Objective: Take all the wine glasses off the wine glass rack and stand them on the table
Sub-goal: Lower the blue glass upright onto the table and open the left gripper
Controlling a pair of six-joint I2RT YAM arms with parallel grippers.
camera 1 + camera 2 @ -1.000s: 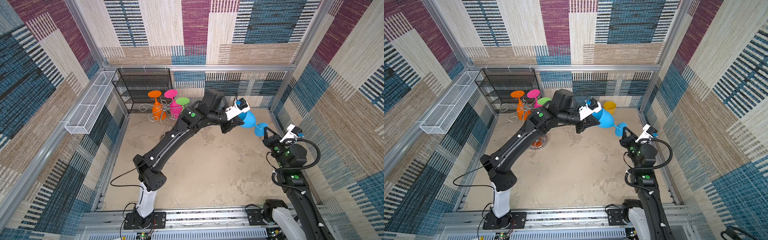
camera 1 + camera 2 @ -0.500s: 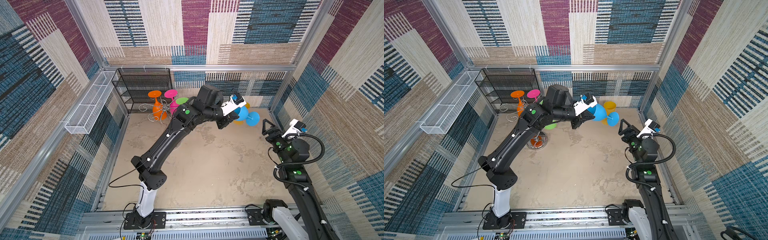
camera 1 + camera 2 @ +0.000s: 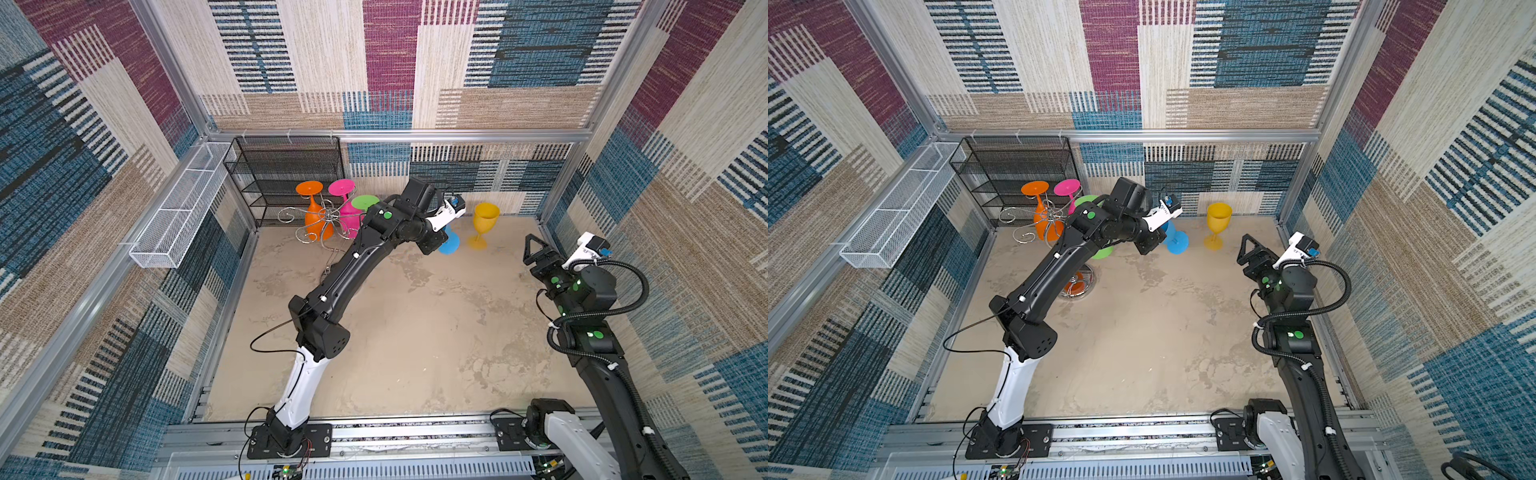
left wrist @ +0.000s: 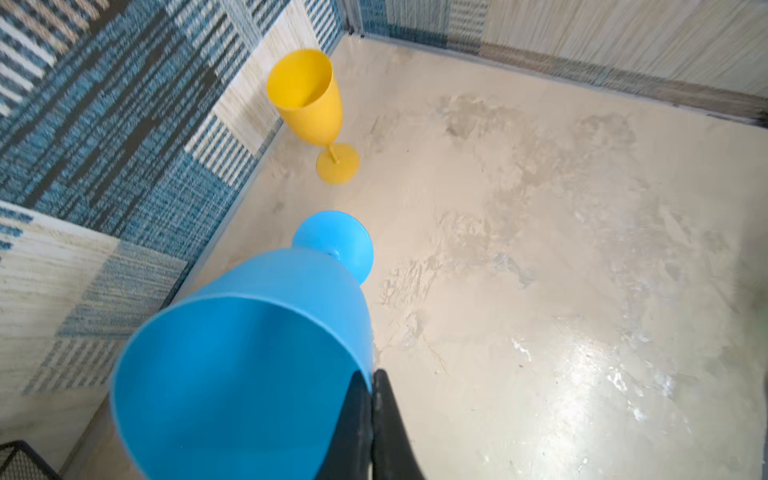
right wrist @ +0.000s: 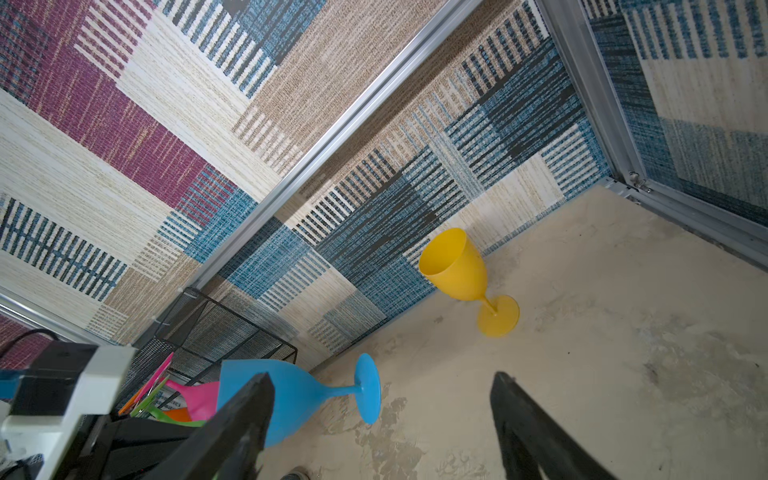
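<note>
left gripper (image 4: 371,376) is clamped on the rim of the blue wine glass (image 4: 249,357). the glass hangs tilted and well clear of the wine glass rack (image 3: 328,216), its foot low over the floor; touching or not, i cannot quite tell. so the lift-off looks done, and what remains is standing it upright and letting go. right gripper (image 3: 536,251) waits wide and empty to the side. just beyond, a yellow wine glass (image 4: 309,99) stands by the back wall, crowding the likely landing spot. farther off, orange glass (image 3: 309,188), pink glass (image 3: 341,188) and green glass (image 3: 365,202) hang upside down on the rack, with the black mesh shelf (image 3: 286,166) behind.
</note>
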